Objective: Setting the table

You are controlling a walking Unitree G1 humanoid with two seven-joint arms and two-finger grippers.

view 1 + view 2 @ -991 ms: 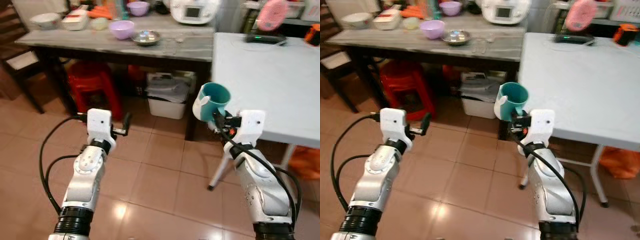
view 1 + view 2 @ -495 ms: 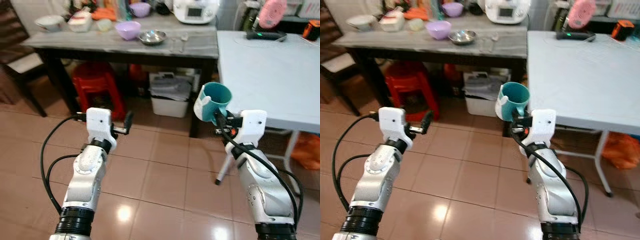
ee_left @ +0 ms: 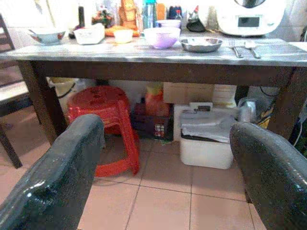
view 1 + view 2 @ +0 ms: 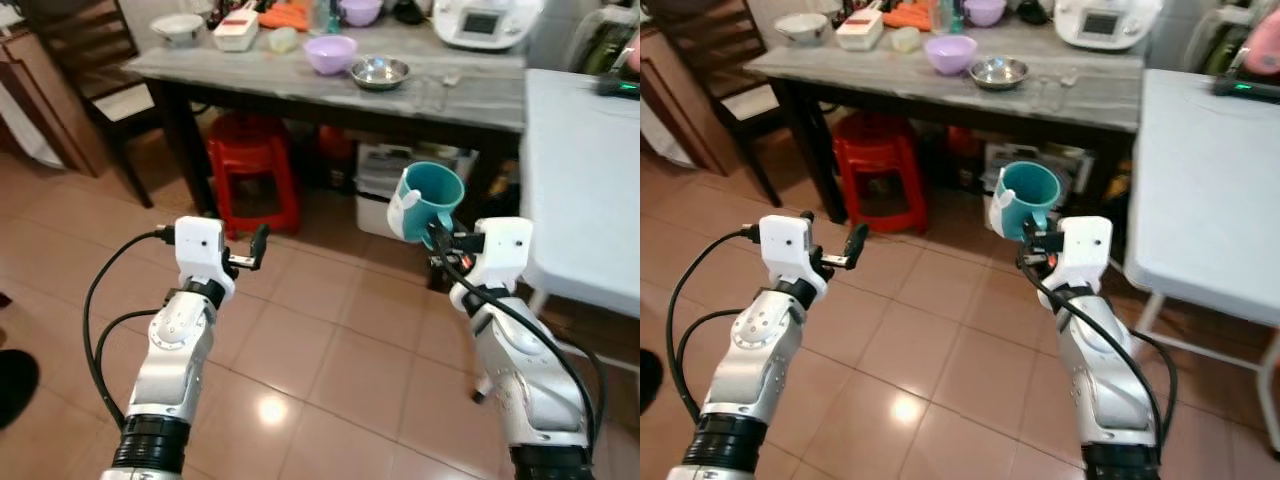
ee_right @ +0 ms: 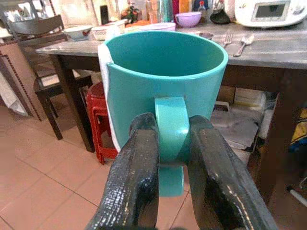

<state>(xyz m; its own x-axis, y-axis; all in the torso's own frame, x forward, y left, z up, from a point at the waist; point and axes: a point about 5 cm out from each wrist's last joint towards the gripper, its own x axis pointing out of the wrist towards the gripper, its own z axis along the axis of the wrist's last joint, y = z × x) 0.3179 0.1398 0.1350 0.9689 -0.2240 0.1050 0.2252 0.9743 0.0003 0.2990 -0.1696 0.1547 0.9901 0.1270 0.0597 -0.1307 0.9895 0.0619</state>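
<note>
A teal mug (image 4: pixel 430 200) with a white patch on its side is held upright in front of me, above the tiled floor. My right gripper (image 4: pixel 440 238) is shut on the mug's handle (image 5: pixel 169 125), one black finger on each side. My left gripper (image 4: pixel 255 245) is open and holds nothing, its fingers (image 3: pixel 62 167) spread wide and pointing at the grey table (image 4: pixel 300 85). On that table stand a purple bowl (image 4: pixel 331 53), a steel bowl (image 4: pixel 379 72), and a fork and spoon (image 3: pixel 242 47).
A white table (image 4: pixel 590 180) runs along my right side. Under the grey table are a red stool (image 4: pixel 250 170) and a white bin (image 3: pixel 206 143). A dark chair (image 4: pixel 90 60) stands at the left. A white appliance (image 4: pixel 483 20) and more dishes sit at the table's back.
The camera has swung left: the grey table now lies ahead and the white table has slid to the right edge. Both arms keep their pose, with the mug still held.
</note>
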